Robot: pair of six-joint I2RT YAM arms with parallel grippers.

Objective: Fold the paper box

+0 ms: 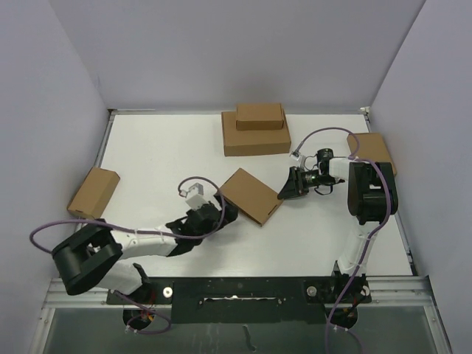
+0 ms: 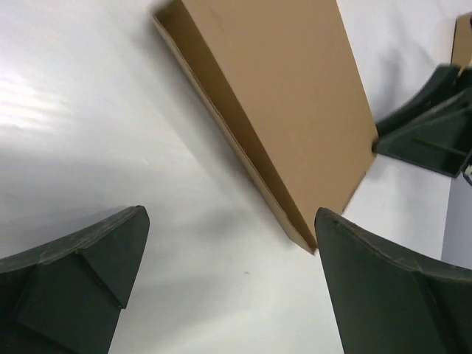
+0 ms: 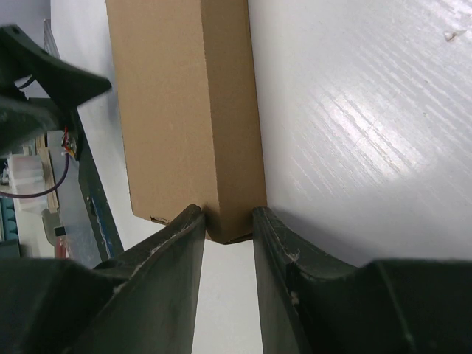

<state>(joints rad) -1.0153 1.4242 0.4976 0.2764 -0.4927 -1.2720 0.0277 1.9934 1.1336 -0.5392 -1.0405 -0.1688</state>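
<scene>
**Brown cardboard mailer: folded shape reached, release pending**

Corrugated and plain, the paper box (image 1: 249,194) lies flat near the middle of the white table (image 1: 147,147), turned at an angle, between the two arms. We find it already in box form: a shallow rectangular body with the top panel down and no side flap or tab standing loose in any view.

In the left wrist view the long side wall shows a dark seam under the lid edge, so we judge the lid is laid over but perhaps not pressed fully home. In the right wrist view a small notch shows at the near corner; we cannot tell whether a tab is seated there.

The right gripper (image 3: 227,215) has its fingers drawn in on the near end of the box, one on each side of the corner, touching the cardboard; we read this as a pinch on the box. The left gripper (image 2: 230,217) stands with its fingers spread wide and holds nothing; the box's other end lies just ahead of it, apart from both fingers.

Our judgement: folding is essentially done. What is left appears to be firming the lid, checking the corner tab, and letting go on the right.

Other boxes, not part of the work: a wide box (image 1: 254,140) with a smaller box (image 1: 259,116) stacked on it at the far edge, and a side box (image 1: 94,192) at the left.
</scene>
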